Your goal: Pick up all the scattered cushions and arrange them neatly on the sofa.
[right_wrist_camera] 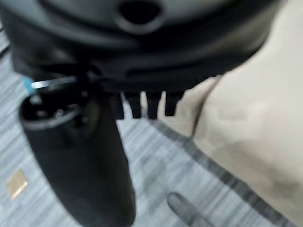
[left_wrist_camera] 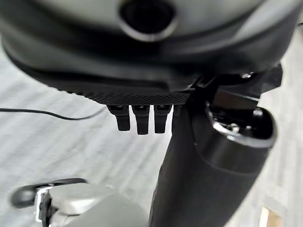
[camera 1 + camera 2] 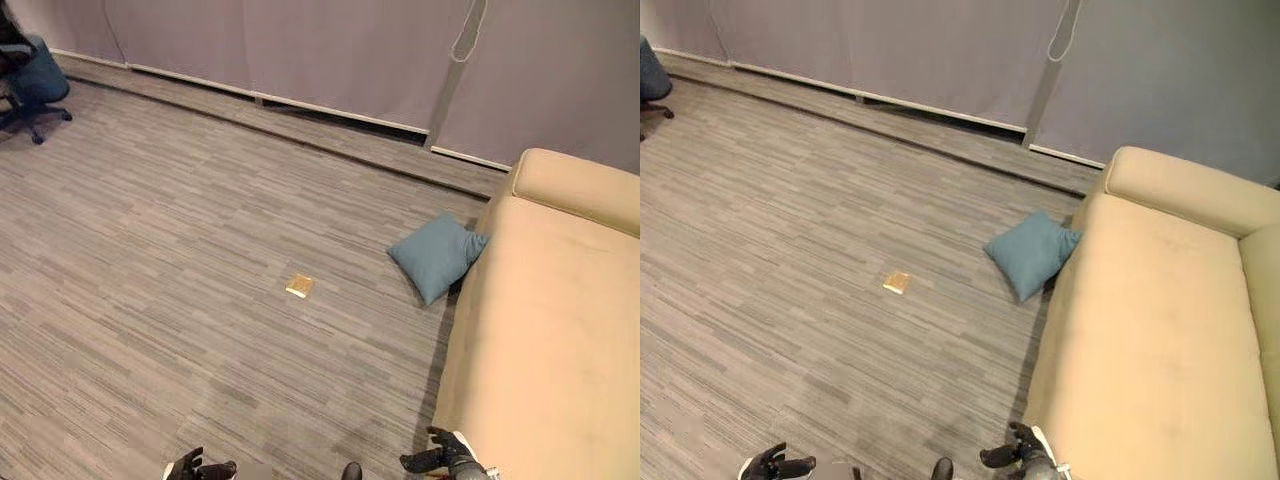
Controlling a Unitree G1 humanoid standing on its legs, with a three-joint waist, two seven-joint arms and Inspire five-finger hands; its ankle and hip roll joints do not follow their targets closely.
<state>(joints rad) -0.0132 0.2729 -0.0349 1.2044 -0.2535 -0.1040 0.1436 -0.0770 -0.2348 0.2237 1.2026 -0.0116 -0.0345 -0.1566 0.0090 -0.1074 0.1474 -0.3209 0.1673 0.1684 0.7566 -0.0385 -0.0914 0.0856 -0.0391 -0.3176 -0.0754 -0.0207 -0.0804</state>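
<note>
Grey striped floor [image 3: 180, 250] underfoot, running out to pale grey curtains [image 3: 300, 50] hung across the far side. Along the right, a long beige sofa [image 3: 1160, 330], seat bare, rounded armrest at the far end. Far off in the left corner, part of a dark blue office chair [image 3: 35, 85] on a wheeled base.

Down on the floor, one teal cushion [image 3: 1032, 252], tipped up with its far corner touching the sofa's front edge, close to the armrest end. Not on the seat, plainly resting on the floor. Well apart from it, out on open floor to its left, a small tan square floor plate [image 3: 897, 283], lying flat; also glimpsed at the edge of the right wrist view.

Low at the bottom edge, left hand [image 3: 190, 466], dark, hanging over the floor, holding nothing. In its own wrist view fingertips [image 2: 142, 124] poking out in a short row from under the palm, close together, thumb standing out big in front of them, nothing held between. Right hand [image 3: 1015, 455] just beside the sofa's near front corner, white patch on it, thumb pointing out to the left. In the right wrist view fingertips [image 1: 152, 105] likewise in a tidy row, side by side, loose, gripping nothing, sofa fabric and floor past them.
</note>
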